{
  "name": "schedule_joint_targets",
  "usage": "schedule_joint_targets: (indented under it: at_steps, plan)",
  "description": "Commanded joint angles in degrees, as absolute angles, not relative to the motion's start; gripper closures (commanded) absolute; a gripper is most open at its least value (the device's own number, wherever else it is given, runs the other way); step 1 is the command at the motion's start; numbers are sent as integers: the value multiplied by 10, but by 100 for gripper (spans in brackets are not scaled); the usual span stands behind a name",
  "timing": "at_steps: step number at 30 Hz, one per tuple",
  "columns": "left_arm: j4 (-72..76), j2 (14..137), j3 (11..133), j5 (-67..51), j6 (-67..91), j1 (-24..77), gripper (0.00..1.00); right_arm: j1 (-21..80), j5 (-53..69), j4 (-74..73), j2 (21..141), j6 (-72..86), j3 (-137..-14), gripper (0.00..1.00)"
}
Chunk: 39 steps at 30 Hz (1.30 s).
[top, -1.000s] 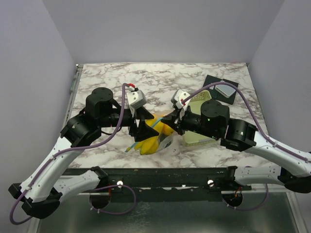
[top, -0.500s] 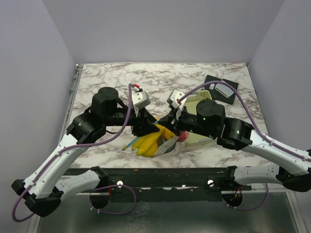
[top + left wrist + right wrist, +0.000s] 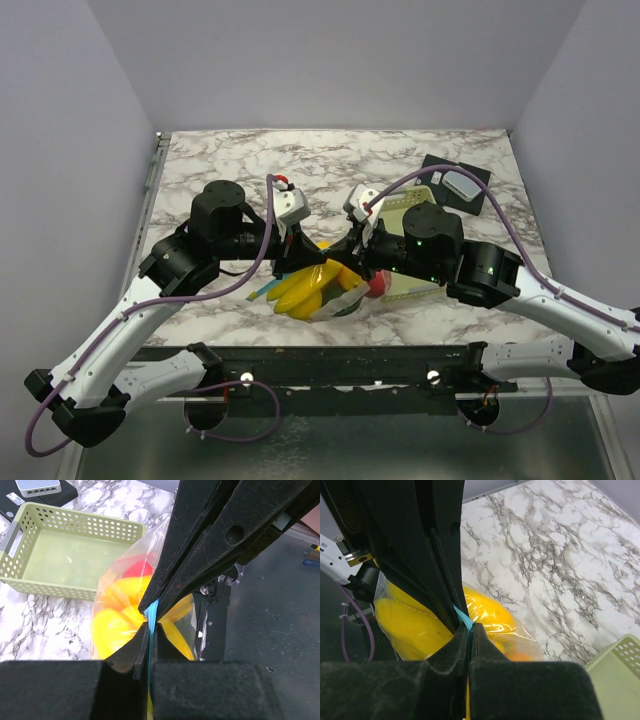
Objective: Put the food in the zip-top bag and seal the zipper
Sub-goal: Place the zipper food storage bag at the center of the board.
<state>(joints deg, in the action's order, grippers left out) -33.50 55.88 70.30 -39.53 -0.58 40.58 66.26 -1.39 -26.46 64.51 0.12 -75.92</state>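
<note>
The clear zip-top bag (image 3: 325, 292) hangs between my two grippers, holding yellow bananas (image 3: 300, 290) and a red piece (image 3: 378, 284) of the food. In the left wrist view my left gripper (image 3: 149, 635) is shut on the light blue zipper (image 3: 151, 615), with the yellow and red food (image 3: 137, 570) behind the plastic. My right gripper (image 3: 469, 630) is likewise shut on the zipper (image 3: 463, 618), right against the left one, and a banana (image 3: 405, 620) bulges in the bag (image 3: 492, 615) below. From above, the left gripper (image 3: 303, 256) and the right gripper (image 3: 349, 256) meet over the bag's mouth.
A pale green perforated basket (image 3: 410, 215) stands to the right of the bag, seen with nothing inside in the left wrist view (image 3: 75, 550). A black pad with a small white box (image 3: 458, 183) lies at the back right. The marble table (image 3: 330, 165) stretches behind.
My left gripper has closed from wide open onto the bag's blue zipper. The bag has shifted slightly and now hangs pinched between both grippers. The right gripper stayed shut.
</note>
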Motion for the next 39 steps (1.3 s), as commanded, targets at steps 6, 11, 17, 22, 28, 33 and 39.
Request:
schedule_joint_targets:
  at_steps: [6,11,17,22,28,33,39]
  plan:
    - [-342,559,693,-326,-15,409,100,663,2,-219,637,10,-801,93]
    - [-342,557,691,-300,-16,409,100,663,-21,-227,622,8,-795,83]
    - [-342,556,695,-279,-15,409,100,663,-31,-232,605,5,-791,72]
    - [-341,557,702,-227,-15,408,100,663,-47,-233,588,5,-786,66]
    - [-335,558,710,-144,-22,409,100,663,-66,-234,566,5,-770,65]
    - [-321,561,722,-64,-30,409,100,663,-81,-235,552,13,-754,62]
    - [-309,571,733,45,-55,409,100,663,-106,-233,535,19,-735,60]
